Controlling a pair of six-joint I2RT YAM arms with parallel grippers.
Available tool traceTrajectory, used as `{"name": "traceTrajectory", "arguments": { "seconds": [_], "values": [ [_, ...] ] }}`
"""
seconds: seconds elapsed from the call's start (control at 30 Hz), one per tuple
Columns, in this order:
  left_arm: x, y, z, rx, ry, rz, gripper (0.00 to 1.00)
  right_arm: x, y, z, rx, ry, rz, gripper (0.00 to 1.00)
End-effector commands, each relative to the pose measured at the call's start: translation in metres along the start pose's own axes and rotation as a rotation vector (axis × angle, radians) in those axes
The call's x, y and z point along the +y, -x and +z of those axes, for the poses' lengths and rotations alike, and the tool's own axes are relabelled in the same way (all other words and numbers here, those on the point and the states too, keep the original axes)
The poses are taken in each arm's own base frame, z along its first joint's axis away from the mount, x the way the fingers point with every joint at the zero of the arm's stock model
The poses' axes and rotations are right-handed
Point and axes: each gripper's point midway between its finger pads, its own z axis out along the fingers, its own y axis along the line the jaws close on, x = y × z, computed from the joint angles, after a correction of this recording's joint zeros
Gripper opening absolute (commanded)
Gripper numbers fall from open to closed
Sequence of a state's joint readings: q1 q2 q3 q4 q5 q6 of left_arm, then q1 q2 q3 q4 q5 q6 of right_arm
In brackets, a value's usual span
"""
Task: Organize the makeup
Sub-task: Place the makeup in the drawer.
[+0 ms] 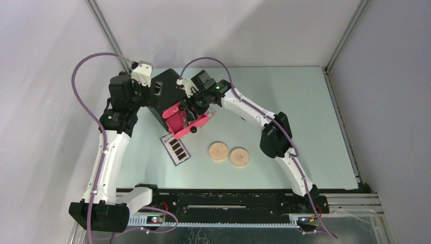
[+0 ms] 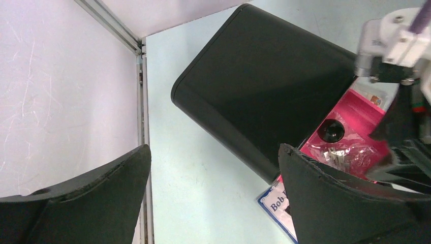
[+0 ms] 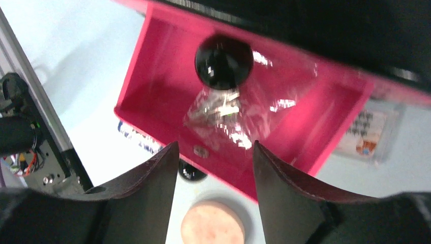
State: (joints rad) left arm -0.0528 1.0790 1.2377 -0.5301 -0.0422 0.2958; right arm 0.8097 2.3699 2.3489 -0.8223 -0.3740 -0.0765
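Observation:
A black box (image 1: 165,86) has a pink drawer (image 1: 184,122) pulled open. In the right wrist view the drawer (image 3: 152,86) holds a clear packet (image 3: 228,119); the dark round (image 3: 223,61) is the knob of the closed drawer above. My right gripper (image 3: 216,150) is open and empty above the drawer's front edge; it also shows in the top view (image 1: 193,113). Two tan discs (image 1: 218,151) (image 1: 239,157) lie on the table in front. A flat black-panned palette (image 1: 176,149) lies beside the drawer. My left gripper (image 2: 213,168) is open and empty, left of the box (image 2: 264,86). No sticks show.
A small printed card or packet (image 3: 367,133) lies on the table right of the drawer. The drawer's black knob (image 3: 190,173) points toward the discs. A metal frame rail (image 2: 142,101) runs along the table's left edge, close to my left gripper.

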Motion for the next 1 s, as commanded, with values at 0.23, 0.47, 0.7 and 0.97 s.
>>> {"name": "traceTrajectory", "arguments": {
  "seconds": [0.23, 0.47, 0.7, 0.97],
  "values": [
    [-0.008, -0.003, 0.003, -0.028, -0.051, 0.026, 1.00, -0.027, 0.015, -0.106, -0.149, -0.075, -0.016, 0.71],
    [-0.028, -0.007, 0.014, 0.001, -0.185, 0.036, 1.00, -0.065, -0.007, -0.104, -0.147, -0.008, 0.043, 0.72],
    [-0.036, -0.010, 0.015, -0.037, -0.241, 0.131, 1.00, -0.091, -0.019, -0.082, -0.144, 0.066, 0.099, 0.72],
    [-0.075, -0.027, 0.008, -0.065, -0.459, 0.224, 1.00, -0.090, -0.019, -0.063, -0.126, 0.118, 0.112, 0.71]
  ]
}}
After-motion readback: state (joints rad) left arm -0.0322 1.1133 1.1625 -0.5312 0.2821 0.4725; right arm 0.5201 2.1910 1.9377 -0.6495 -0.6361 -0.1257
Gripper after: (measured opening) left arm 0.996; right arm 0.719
